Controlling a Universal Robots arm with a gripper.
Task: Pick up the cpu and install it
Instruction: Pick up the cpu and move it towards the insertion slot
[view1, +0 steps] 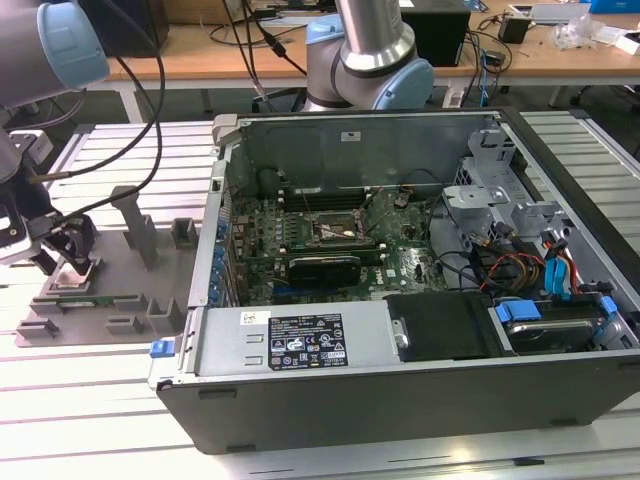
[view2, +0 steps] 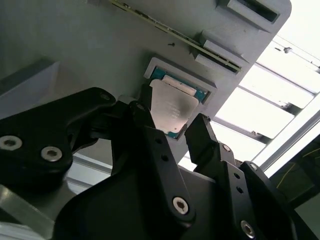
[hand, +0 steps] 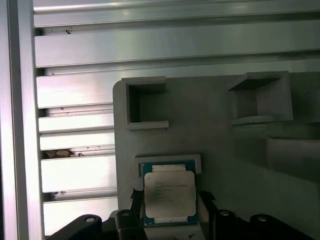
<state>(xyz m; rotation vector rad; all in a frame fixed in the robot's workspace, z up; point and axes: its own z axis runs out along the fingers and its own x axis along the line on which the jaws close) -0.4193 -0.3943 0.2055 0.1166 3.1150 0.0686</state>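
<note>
Pincer (view2: 172, 119) fingers apart, straddling the cpu (view2: 172, 105); edge contact not clear. The cpu lies flat in its pocket in the grey fixture (view2: 75, 40), at the exterior view's left. Risk: uneven closing tilts the chip, so it jams or slips. Farther, mid-frame: socket (view1: 335, 232) inside the case (view1: 400, 390); a skewed grip would misseat there.

The gripper (view1: 62, 252), jaws downward, hangs low over the grey fixture plate (view1: 112, 276) (exterior view's left), beside the open computer case (view1: 330, 400) on the surface (view1: 80, 410).
</note>
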